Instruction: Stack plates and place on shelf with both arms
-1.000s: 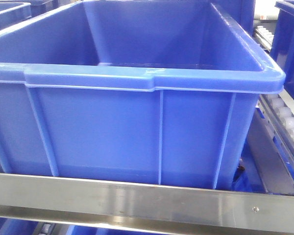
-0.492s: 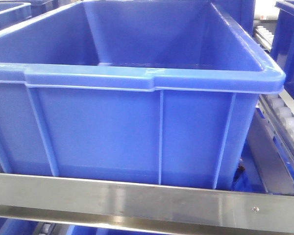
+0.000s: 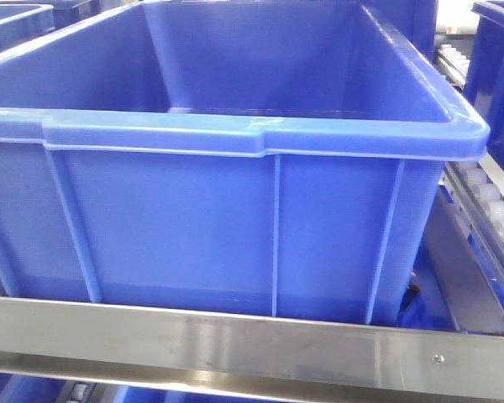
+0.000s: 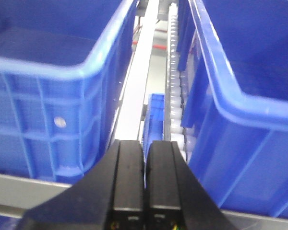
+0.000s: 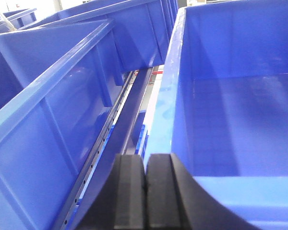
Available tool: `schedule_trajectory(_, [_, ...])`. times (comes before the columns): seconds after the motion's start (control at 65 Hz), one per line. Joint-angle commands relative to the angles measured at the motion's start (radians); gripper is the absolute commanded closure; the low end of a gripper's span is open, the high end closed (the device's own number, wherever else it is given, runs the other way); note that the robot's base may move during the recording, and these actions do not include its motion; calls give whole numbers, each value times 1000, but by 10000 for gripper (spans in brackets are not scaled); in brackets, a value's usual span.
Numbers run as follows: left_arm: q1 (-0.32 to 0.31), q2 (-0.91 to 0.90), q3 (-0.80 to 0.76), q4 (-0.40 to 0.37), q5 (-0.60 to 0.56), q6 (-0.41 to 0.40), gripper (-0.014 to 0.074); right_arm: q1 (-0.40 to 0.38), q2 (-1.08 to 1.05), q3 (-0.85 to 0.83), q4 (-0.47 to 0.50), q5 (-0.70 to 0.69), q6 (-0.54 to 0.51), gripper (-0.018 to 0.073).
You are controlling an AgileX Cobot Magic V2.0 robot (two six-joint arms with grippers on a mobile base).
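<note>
No plates show in any view; they are out of sight. In the left wrist view my left gripper (image 4: 145,143) is shut with nothing between its black fingers, pointing at the gap between two blue bins. In the right wrist view my right gripper (image 5: 145,157) is also shut and empty, hovering beside the near left corner of a blue bin (image 5: 230,96). Neither arm appears in the front view, which a large empty blue bin (image 3: 227,210) fills.
Blue plastic bins (image 4: 53,72) (image 4: 240,81) stand in rows on a rack with roller tracks (image 4: 174,86). A steel rail (image 3: 252,340) crosses the front under the big bin. Another bin (image 5: 53,96) and a perforated rail (image 5: 105,139) lie left of the right gripper.
</note>
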Motion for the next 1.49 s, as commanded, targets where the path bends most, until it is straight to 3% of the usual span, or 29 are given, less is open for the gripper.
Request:
schedule_trajectory(0.0, [2, -21, 10, -14, -129, -6, 513, -4, -15, 14, -12, -31, -4, 536])
schedule_trajectory(0.046, [2, -21, 8, -14, -91, -6, 513, -4, -15, 14, -12, -31, -4, 536])
schedule_trajectory(0.585, [2, -21, 8, 5, -94, -5, 513, -4, -15, 14, -12, -31, -4, 536])
schedule_trajectory(0.816, [2, -21, 8, 5, -147, 54, 513, -4, -15, 14, -12, -31, -4, 536])
schedule_trajectory(1.477, [0, -21, 8, -13, -147, 54, 513, -4, -15, 14, -12, -31, -4, 536])
